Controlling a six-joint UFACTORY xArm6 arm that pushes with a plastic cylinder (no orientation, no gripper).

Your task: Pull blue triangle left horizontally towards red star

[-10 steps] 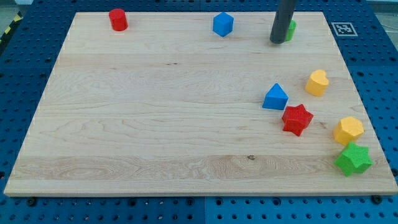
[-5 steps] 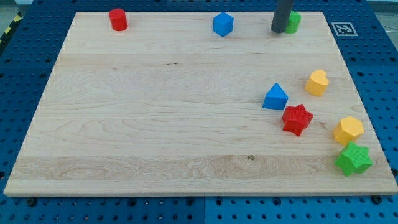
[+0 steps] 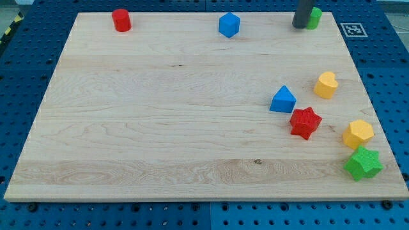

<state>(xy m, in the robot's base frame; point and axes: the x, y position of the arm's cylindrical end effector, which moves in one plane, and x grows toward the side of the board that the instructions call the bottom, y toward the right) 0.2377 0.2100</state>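
Note:
The blue triangle [image 3: 282, 100] lies right of the board's middle. The red star [image 3: 305, 122] sits just below and to its right, almost touching it. My tip [image 3: 300, 25] is at the view's top right, far above both, right beside a green block [image 3: 313, 18] that the rod partly hides.
A red cylinder [image 3: 121, 20] stands at the top left and a blue block [image 3: 229, 25] at the top middle. A yellow heart-like block [image 3: 325, 84], a yellow hexagon block [image 3: 357, 134] and a green star [image 3: 363, 163] sit along the right side of the wooden board [image 3: 160, 115].
My tip has moved up and to the right along the board's top edge, and the green block has shifted right with it. The other blocks have not moved.

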